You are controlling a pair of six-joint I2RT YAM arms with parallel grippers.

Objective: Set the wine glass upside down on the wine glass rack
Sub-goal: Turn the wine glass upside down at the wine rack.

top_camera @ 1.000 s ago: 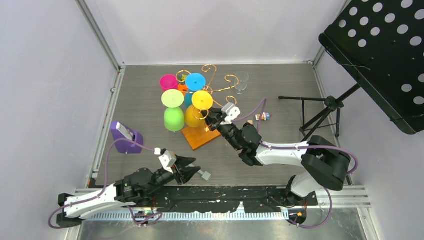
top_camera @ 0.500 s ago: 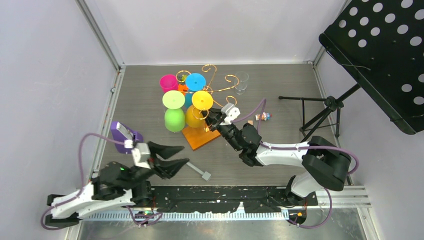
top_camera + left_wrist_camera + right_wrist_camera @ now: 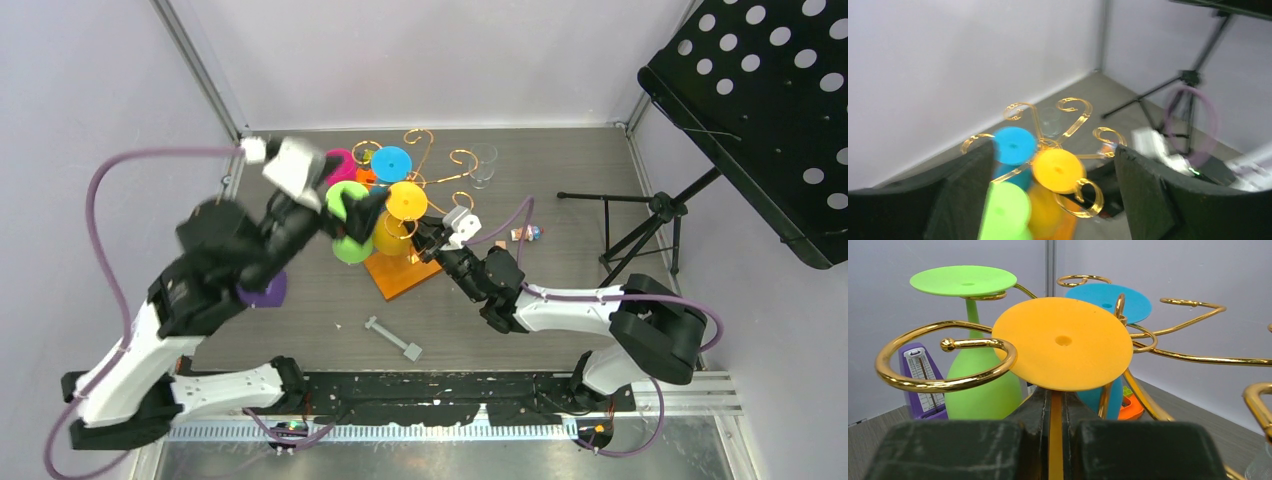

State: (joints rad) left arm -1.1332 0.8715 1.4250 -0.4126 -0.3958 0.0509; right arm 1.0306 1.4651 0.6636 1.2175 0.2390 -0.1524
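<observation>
Right jaws clenched on yellow glass (image 3: 1063, 342) stem; axis upright, foot up, among rack (image 3: 402, 274) hooks. Left jaws released, empty, hovered just left.

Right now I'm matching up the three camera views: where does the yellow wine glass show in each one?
Top external: the yellow wine glass is in the centre, its round foot facing up.
Left wrist: it is at lower centre, a little blurred.
Right wrist: its foot fills the middle, with the stem in the right gripper.
Shared landmark: the blue glass foot right beside it.
</observation>
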